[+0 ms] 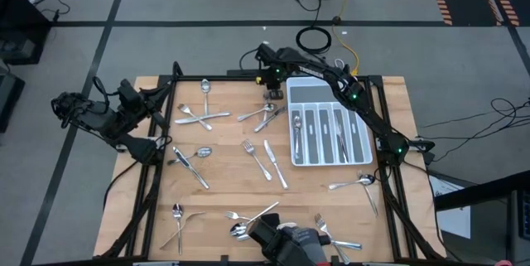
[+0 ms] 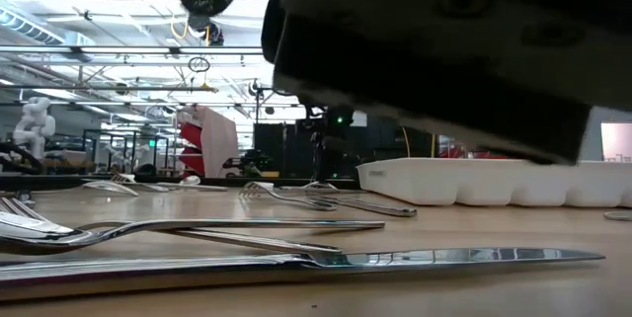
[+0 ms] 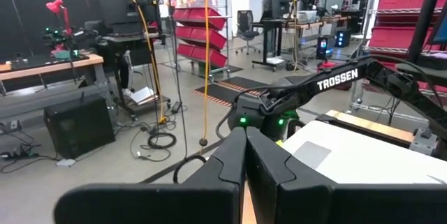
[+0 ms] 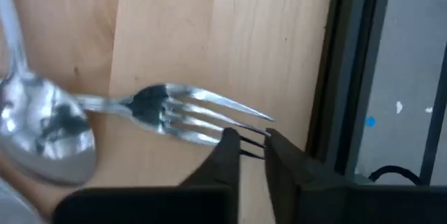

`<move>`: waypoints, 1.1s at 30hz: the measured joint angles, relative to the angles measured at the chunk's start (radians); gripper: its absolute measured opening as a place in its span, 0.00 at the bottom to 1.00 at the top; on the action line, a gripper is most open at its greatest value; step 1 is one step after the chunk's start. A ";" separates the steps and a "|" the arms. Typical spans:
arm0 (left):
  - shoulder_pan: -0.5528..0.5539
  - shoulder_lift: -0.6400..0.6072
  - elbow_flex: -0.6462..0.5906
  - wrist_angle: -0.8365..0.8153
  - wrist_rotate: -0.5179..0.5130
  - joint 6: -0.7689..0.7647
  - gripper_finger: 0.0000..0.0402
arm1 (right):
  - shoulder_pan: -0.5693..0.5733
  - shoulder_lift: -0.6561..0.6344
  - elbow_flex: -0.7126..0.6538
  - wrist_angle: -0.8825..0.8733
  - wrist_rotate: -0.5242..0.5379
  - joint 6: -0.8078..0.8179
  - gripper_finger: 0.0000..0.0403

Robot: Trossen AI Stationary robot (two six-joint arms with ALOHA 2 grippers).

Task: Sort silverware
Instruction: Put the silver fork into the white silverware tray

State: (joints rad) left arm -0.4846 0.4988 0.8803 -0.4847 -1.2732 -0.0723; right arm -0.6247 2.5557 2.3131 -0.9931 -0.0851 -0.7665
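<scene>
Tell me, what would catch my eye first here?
Shiny silverware lies scattered all over the wooden table, beside a white tray already holding a few pieces. The right gripper is down near the table's far edge, its fingers closing around the tines of a fork next to a spoon. The left gripper waits, shut, off the table's left side.

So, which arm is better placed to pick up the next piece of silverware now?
The right. Its gripper is already low at the tines of a shiny metal fork beside the white plastic cutlery tray. The left gripper, fingers shut, sits raised at the table's left edge.
</scene>
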 joint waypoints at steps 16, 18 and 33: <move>0.000 0.000 0.000 -0.005 0.000 0.000 0.04 | 0.006 -0.043 0.042 -0.140 0.100 0.012 0.00; 0.000 0.000 0.000 -0.004 0.000 0.000 0.04 | 0.011 -0.052 0.042 -0.145 0.126 0.020 0.00; 0.000 0.000 0.000 -0.005 0.000 0.000 0.04 | 0.025 -0.201 0.042 -0.176 0.209 0.031 0.00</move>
State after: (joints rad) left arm -0.4845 0.4988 0.8803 -0.4895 -1.2728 -0.0722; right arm -0.5999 2.3544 2.3554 -1.1694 0.1237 -0.7358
